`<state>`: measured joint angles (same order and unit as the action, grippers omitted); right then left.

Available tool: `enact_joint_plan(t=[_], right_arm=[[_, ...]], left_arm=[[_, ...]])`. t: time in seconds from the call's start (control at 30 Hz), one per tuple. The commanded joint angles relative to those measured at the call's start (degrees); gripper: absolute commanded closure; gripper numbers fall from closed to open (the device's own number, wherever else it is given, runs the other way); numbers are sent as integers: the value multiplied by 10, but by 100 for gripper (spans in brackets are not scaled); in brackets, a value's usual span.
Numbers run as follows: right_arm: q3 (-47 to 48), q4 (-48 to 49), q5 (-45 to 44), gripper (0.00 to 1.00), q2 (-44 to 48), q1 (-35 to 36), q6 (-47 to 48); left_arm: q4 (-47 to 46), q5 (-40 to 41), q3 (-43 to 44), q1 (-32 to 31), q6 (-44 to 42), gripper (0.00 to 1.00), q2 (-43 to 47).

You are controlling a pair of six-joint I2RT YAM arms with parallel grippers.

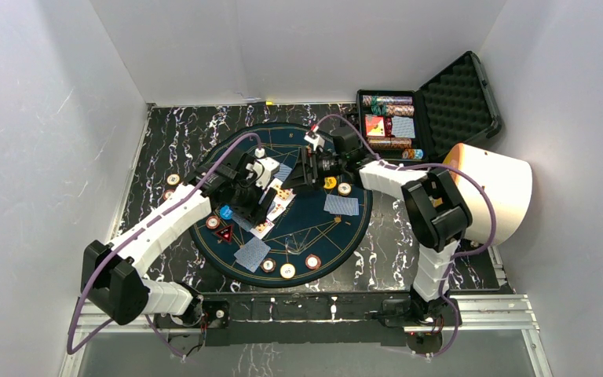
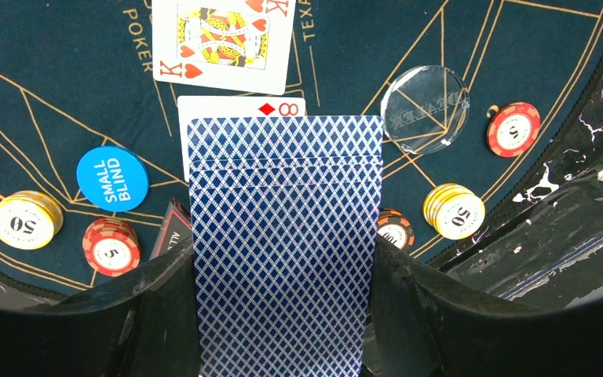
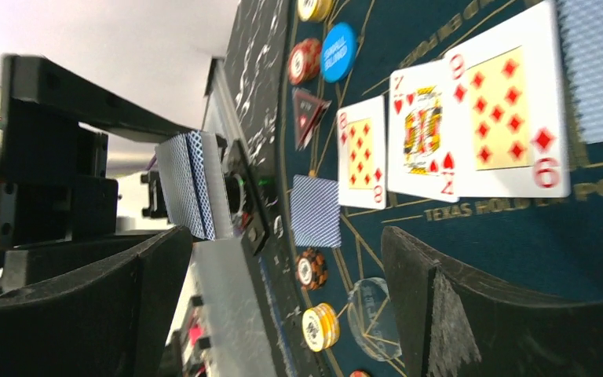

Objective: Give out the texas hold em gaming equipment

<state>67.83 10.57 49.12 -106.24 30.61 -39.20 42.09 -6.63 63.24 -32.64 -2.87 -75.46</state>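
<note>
The deck of cards, blue backs up, is clamped between the fingers of the left pincer, it seems so that single cards can be taken from its front. Just ahead of that pincer lie three face-up cards on the round mat; the right pincer hangs near them, wide open and empty.

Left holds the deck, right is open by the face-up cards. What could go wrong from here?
1. The deck in the left gripper is stepped, not squared; the right gripper could pull two cards.
2. Its open fingers sit close to the face-up cards and might drag them.
</note>
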Motion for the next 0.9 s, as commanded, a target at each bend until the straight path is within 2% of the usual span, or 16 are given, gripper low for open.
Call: enact_joint_plan(t=[0.0,0.47,0.7,0.87], right_arm=[[33,72,102,2,-22,26,-32],[63,137,99,3,-74,92,-90],[87,98,96,7,-96,101,-77],[98,26,73,10,-90,99,-28]], left_arm=[[3,-5,27,-12,-8,100,1],[1,-1,21,-19,-3,100,9],[-2,-3,19,-19,-2,100,15],[-3,-3,18,-19,0,100,15]])
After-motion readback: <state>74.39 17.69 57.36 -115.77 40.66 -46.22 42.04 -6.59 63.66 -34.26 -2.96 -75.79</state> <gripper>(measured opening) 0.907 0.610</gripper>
